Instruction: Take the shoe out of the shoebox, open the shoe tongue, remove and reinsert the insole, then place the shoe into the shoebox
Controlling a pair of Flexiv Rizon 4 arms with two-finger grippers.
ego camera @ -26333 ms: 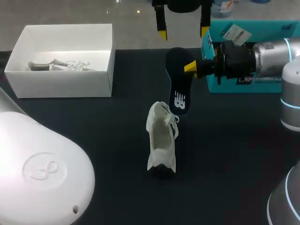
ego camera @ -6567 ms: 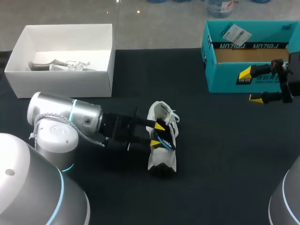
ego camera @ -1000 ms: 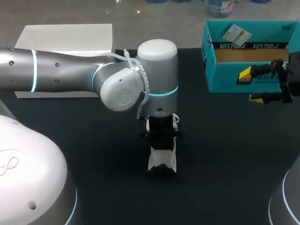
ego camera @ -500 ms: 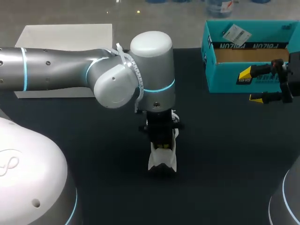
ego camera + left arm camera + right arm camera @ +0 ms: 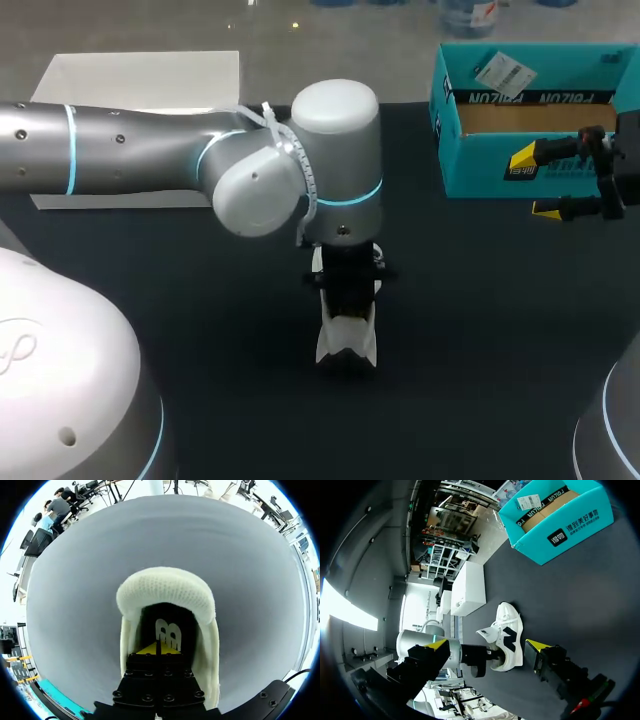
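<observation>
Shoe: the white shoe [image 5: 347,338] is standing on its sole near the middle of the dark table [image 5: 480,330], well apart from both boxes.
Left arm: the left arm [image 5: 150,160] is stretching in from the left side, its wrist pointing straight down over the shoe (it is hiding the upper half of the shoe from the head camera).
Left gripper: the left gripper [image 5: 157,649] is reaching into the shoe's opening, its yellow tips lying pressed together with nothing showing between them.
Insole: the dark insole [image 5: 167,630] is lying inside the shoe, its pale logo showing just ahead of the fingertips.
Right gripper: the right gripper [image 5: 534,184] is hanging with its fingers spread wide, holding nothing, just in front of the shoebox.
Shoebox: the teal shoebox [image 5: 530,110] is sitting open at the table's far right, its brown floor showing.
White box: the white box [image 5: 140,68] is sitting at the far left, mostly covered by the left arm.
</observation>
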